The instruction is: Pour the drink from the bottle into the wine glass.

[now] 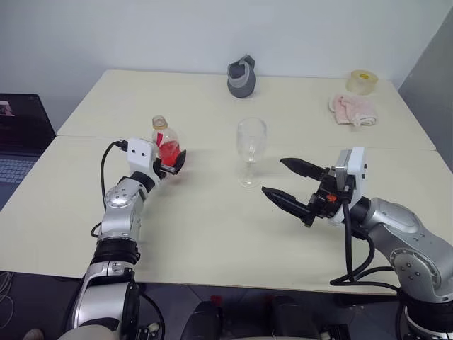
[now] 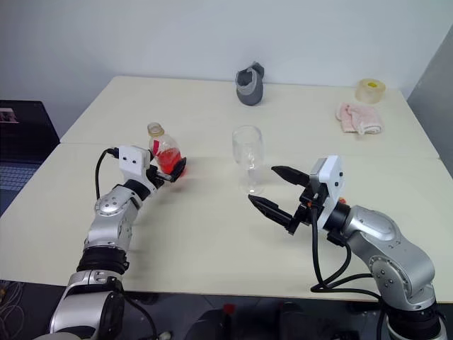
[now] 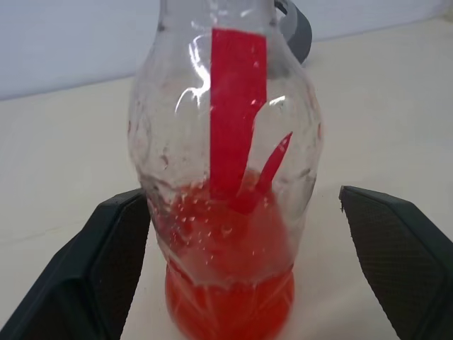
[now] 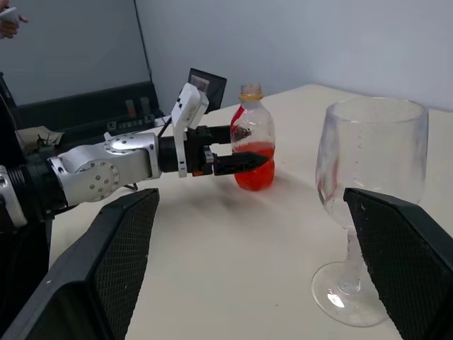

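Cream table (image 2: pixel 212 234). Bottle (image 2: pixel 165 152) upright left of centre, red drink (image 2: pixel 169 161) in lower part, no cap on. Left gripper (image 2: pixel 172 168) level, black fingers spread either side of bottle. Wine glass (image 2: pixel 248 159) upright mid-table. Right gripper (image 2: pixel 272 190) just right of glass, fingers wide apart, holding nothing. Far edge: grey cup (image 2: pixel 250 85), tape roll (image 2: pixel 371 91), pink cloth (image 2: pixel 359 117).

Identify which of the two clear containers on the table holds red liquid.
The bottle, standing between the open left gripper's fingers, has red drink in its lower part. The wine glass, near the right gripper, is empty.
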